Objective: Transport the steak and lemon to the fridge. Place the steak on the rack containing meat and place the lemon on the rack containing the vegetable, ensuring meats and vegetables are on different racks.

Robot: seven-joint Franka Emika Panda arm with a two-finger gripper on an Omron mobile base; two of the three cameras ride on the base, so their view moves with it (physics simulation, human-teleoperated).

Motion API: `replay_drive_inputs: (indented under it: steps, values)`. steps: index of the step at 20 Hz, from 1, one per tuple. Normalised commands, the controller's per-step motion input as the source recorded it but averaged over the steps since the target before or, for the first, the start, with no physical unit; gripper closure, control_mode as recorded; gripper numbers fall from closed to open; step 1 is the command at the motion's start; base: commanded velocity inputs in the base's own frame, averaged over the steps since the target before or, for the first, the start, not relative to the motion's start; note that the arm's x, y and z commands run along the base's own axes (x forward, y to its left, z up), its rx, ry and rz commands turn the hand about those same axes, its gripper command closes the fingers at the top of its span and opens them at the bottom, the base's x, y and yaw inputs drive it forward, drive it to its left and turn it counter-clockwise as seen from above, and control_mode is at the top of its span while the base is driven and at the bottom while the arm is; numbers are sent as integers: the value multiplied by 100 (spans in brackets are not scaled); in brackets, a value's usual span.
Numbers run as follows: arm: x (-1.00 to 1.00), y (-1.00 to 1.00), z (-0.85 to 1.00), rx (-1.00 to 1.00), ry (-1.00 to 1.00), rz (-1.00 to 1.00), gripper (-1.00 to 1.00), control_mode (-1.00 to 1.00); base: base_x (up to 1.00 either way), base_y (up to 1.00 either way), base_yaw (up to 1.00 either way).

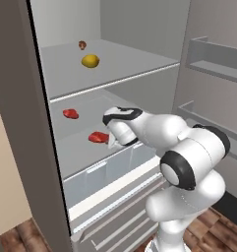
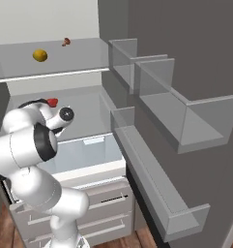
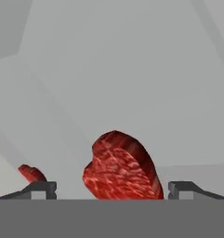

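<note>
Hand view: the gripper (image 3: 111, 188) has its fingers spread either side of the steak (image 3: 120, 168), seemingly not pinching it; the steak lies near the lower shelf's (image 1: 78, 150) front edge.

My two base cams sit behind my arm, left and right, both looking down into the open fridge (image 1: 139, 59). My hand cam's right up close on the steak (image 3: 120, 167).
</note>
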Motion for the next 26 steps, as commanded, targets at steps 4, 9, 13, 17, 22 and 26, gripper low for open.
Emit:
replay_drive_inputs:
  steps: [4, 9, 13, 17, 22, 26]
  values:
    - [-3, 14, 0, 0, -1, -5, -100, -100, 0, 0, 0]
    - [-44, 0, 24, 0, -7, -21, -100, -100, 0, 0, 0]
    - [-43, 0, 51, 0, -2, -20, -100, -100, 0, 0, 0]
    - [-53, -32, 94, 7, -3, -16, -100, -100, 0, 0, 0]
    - [-35, -18, 100, 7, 1, -7, -100, -100, 0, 0, 0]
    - [-58, -4, 100, 0, 0, 0, -100, -100, 0, 0, 0]
